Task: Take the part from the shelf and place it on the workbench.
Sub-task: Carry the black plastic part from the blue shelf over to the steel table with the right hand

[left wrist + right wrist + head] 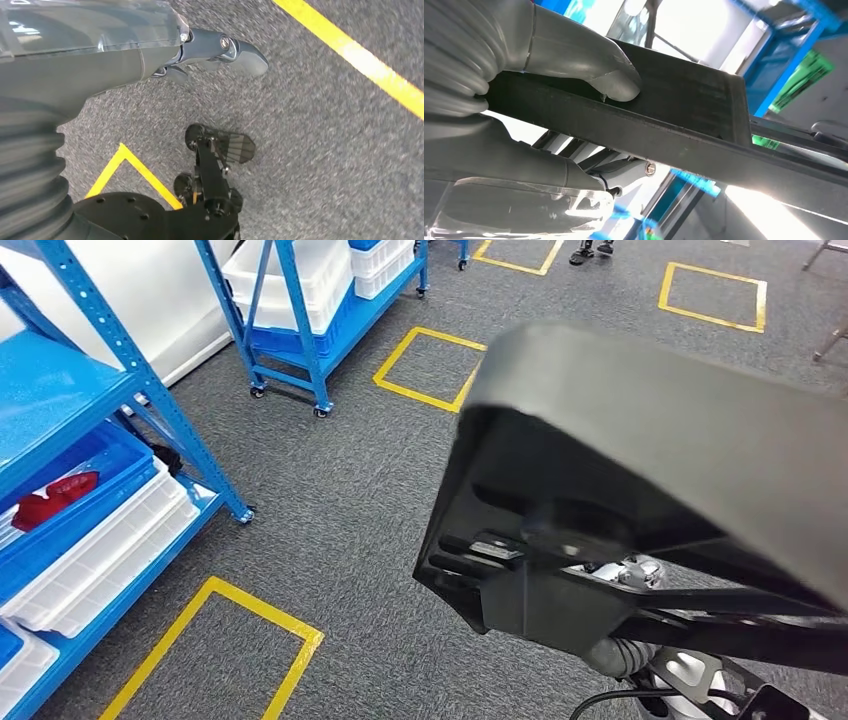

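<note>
Right robot hand clamps the black part at its rim, thumb above: stiff, broad, probably light; left robot hand hangs released

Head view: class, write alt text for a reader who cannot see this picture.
A large black part fills the right half of the frame, held up close to the camera above grey carpet marked with yellow tape squares. Blue shelving with white bins stands at the left.
</note>
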